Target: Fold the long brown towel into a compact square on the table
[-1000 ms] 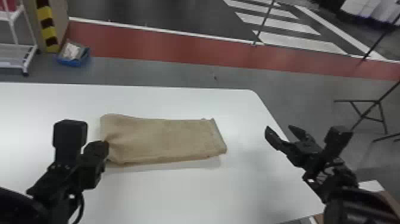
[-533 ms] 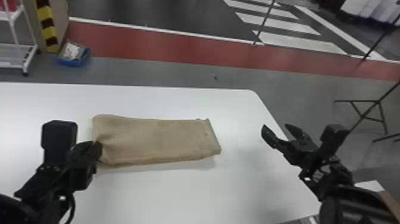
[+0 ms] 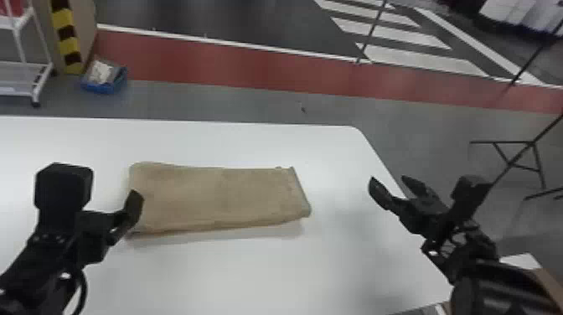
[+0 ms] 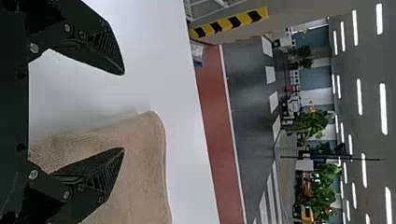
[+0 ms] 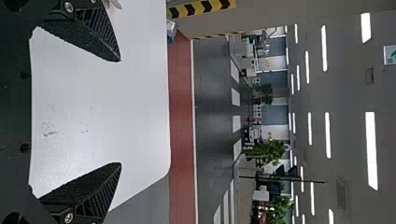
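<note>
"What's that left tool (image 4: 123, 111) up to, left of the frame?"

"It's wide open by the towel's (image 3: 218, 197) left end. Closing too high, it might pinch just the top layer and skew the fold."

"And the towel?"

"Left of centre on the tabletop (image 3: 234, 276), long axis running left to right, narrow ends facing each side."

"The right tool (image 3: 388, 180), right of centre?"

"Open too, well apart from the towel. Unheld, that right end could slide when pulled."
</note>
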